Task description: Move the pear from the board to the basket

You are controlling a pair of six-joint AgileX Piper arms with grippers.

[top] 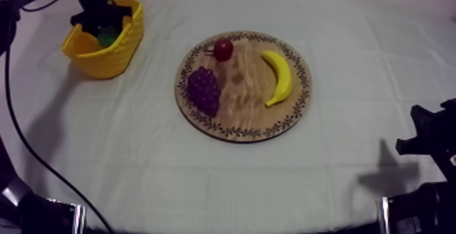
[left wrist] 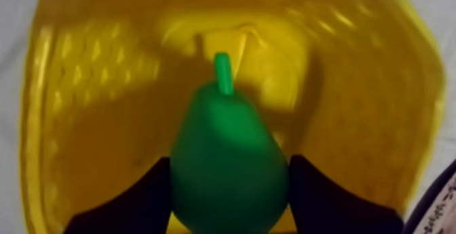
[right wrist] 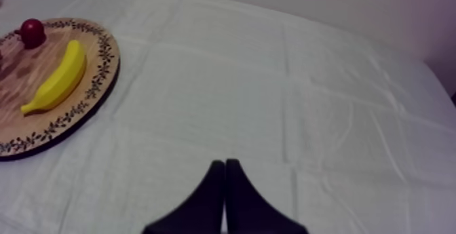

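One move short of done: placing step, with pear (left wrist: pixel 227 162) gripped by left gripper (left wrist: pixel 229 179) inside yellow basket (top: pixel 112 55) at upper left of the frame, calling for release then lift; right gripper (right wrist: pixel 224 172) closed, empty.

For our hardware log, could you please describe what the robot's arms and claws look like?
The left arm and right arm are black, the left with a silver-grey band. The left claw and right claw each have two matte black fingers, broad at the base and tapering toward the tips.
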